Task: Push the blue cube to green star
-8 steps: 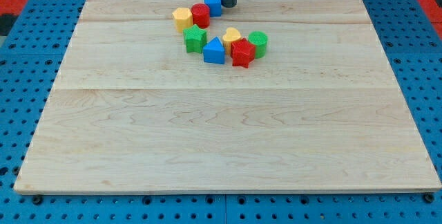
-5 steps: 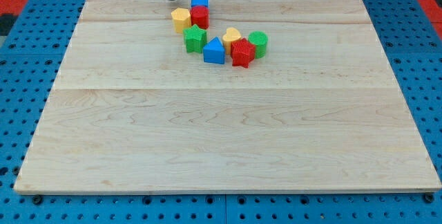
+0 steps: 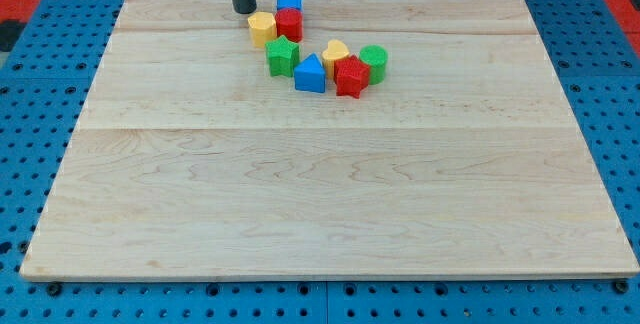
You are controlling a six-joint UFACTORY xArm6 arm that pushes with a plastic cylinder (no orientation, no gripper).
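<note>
The blue cube (image 3: 289, 3) sits near the view's top, touching the red cylinder (image 3: 290, 24) just below it. The green star (image 3: 282, 55) lies below those two, apart from the cube. My tip (image 3: 243, 10) is at the view's top, left of the blue cube and just above-left of the yellow hexagon block (image 3: 262, 29). It is close to the yellow block; I cannot tell if it touches.
A blue triangle (image 3: 311, 73), a yellow heart (image 3: 335, 54), a red star (image 3: 350, 76) and a green cylinder (image 3: 373, 62) cluster right of the green star. The wooden board (image 3: 320, 204) lies on a blue pegboard.
My tip went from right of the blue cube to its left and came down a little toward the yellow block. The blue cube shifted left, now above the red cylinder.
</note>
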